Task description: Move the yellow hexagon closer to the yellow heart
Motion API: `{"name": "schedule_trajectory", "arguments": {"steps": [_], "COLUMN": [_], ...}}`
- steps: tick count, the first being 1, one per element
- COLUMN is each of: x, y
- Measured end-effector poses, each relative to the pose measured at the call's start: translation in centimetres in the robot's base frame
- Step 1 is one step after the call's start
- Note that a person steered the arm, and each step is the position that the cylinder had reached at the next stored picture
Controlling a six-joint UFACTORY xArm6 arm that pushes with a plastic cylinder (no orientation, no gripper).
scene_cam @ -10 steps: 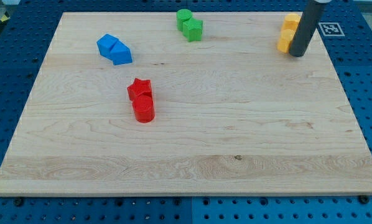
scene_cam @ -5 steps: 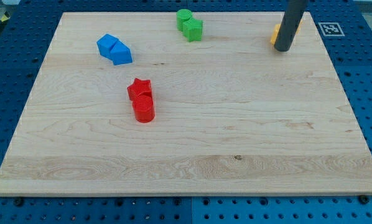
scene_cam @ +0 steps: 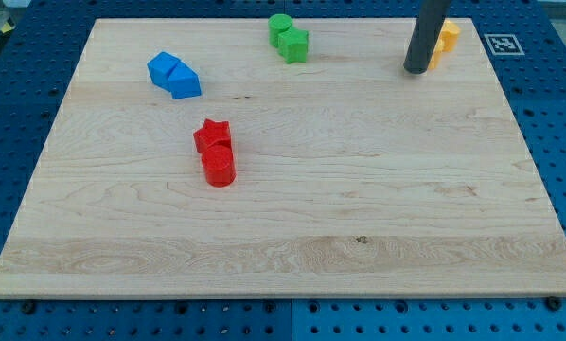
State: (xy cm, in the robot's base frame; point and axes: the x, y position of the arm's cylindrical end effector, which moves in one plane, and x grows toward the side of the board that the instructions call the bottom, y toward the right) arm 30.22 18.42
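Wooden board (scene_cam: 292, 218) on blue pegboard — my tip (scene_cam: 416, 70) is down near its top right edge. No claw fitted, just the rod. Yellow blocks (scene_cam: 445, 38) sit just right of it, partly hidden — shapes unclear.

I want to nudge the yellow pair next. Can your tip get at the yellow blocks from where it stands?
Probably yes. My tip rests just to the view's left of the yellow blocks, with nothing between them. My rod hides part of them, so I can't tell hexagon from heart.
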Motion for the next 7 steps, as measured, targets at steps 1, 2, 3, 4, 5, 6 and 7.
{"name": "schedule_trajectory", "arguments": {"steps": [1,2,3,4,5,6,7], "x": [-1.2,-2.0,-2.1,-3.1,-3.5,-3.5,-0.7], "y": [0.0,0.0,0.0,0.2,0.3,0.3,-0.5]}}
